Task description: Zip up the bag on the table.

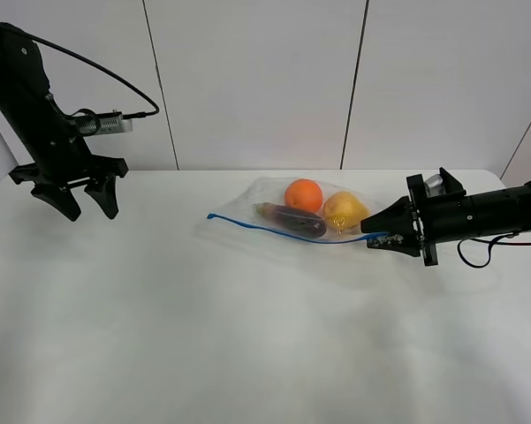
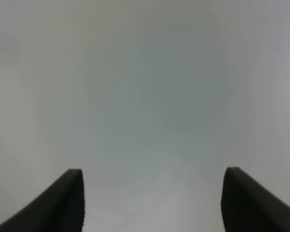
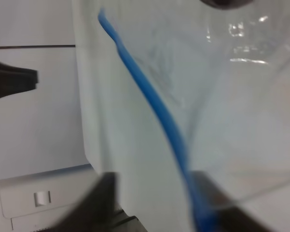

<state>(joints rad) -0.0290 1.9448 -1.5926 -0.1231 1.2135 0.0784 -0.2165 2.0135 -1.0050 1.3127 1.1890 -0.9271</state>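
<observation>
The clear bag [image 1: 267, 190] lies on the white table [image 1: 247, 336], holding an orange [image 1: 304, 195], a yellow fruit [image 1: 345, 212] and a purple eggplant [image 1: 292, 219]. Its blue zip strip [image 1: 256, 225] runs along the near edge. My right gripper [image 1: 368, 236] lies low at the strip's right end. In the right wrist view the strip [image 3: 149, 96] passes between the fingers of the gripper [image 3: 154, 203], close to one finger, with a clear gap to the other. My left gripper [image 1: 90, 210] hangs open and empty above the far left of the table, and the left wrist view [image 2: 152, 203] shows only bare table.
A white panelled wall [image 1: 247, 79] stands right behind the table's far edge. A black cable [image 1: 477, 252] loops under the right arm. A white cabinet [image 3: 38, 198] shows beyond the table's edge in the right wrist view.
</observation>
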